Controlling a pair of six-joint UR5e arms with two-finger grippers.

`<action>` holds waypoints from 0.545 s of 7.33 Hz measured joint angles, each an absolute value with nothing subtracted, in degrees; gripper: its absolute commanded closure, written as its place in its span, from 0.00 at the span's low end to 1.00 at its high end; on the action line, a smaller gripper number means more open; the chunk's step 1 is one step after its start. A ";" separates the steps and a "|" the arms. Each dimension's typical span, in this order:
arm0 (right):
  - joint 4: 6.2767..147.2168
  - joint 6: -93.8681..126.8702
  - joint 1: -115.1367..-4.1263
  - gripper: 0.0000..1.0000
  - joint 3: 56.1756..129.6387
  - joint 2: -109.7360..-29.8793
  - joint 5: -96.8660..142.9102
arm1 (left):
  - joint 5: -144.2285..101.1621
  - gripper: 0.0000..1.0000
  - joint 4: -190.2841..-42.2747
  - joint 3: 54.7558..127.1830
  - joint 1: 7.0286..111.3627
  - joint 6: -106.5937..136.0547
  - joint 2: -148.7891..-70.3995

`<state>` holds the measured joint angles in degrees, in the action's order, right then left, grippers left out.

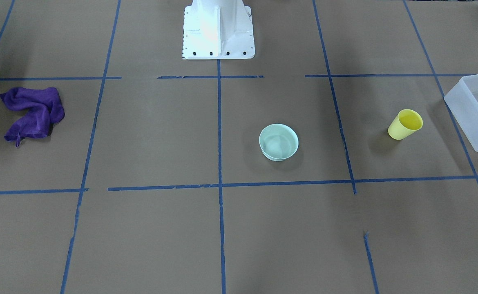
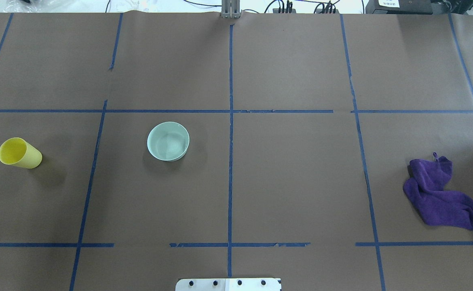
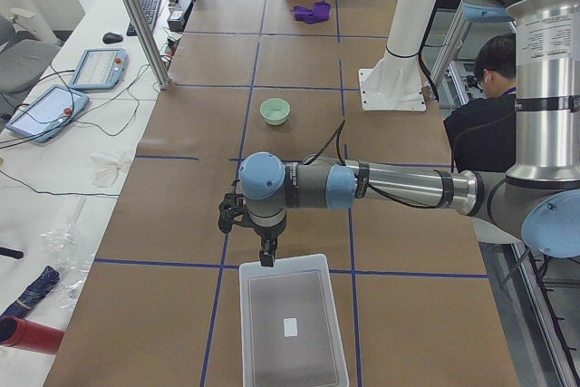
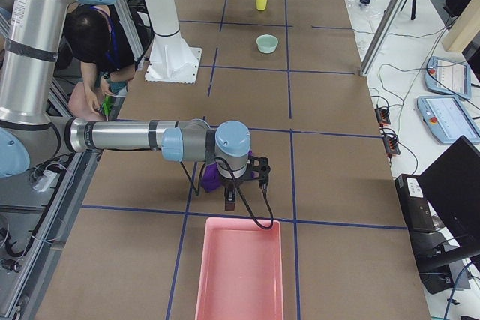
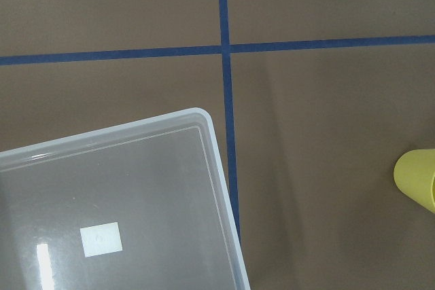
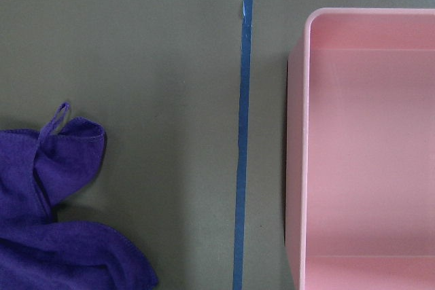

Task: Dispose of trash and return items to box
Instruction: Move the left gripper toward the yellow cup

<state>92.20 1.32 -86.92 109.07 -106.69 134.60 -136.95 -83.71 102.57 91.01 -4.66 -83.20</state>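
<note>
While the fingers cannot be judged, a tapered cup stands near the frosted box.

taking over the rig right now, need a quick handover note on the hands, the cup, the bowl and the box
Left hand: hangs by the white bin; cannot tell if open or shut.
Right hand: hangs between the purple cloth and the pink bin; cannot tell either.
Yellow cup stands upright near the white bin, mint bowl further toward the middle.
Done: nothing boxed.
Left: cup and bowl into the white bin; the cloth probably needs clearing too.
</note>
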 measured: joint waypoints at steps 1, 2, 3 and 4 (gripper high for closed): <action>92.20 1.34 -86.92 0.00 109.10 -106.69 134.63 | -136.92 0.00 -83.69 102.70 90.96 -4.66 -83.27; 92.20 1.37 -86.92 0.00 109.15 -106.70 134.66 | -136.92 0.00 -83.61 102.91 90.92 -4.66 -83.34; 92.17 1.42 -86.92 0.00 109.18 -106.66 134.70 | -136.86 0.00 -83.63 102.76 90.72 -4.74 -83.35; 92.11 1.53 -86.91 0.00 109.46 -106.41 134.85 | -136.22 0.00 -83.70 102.70 90.15 -4.87 -83.41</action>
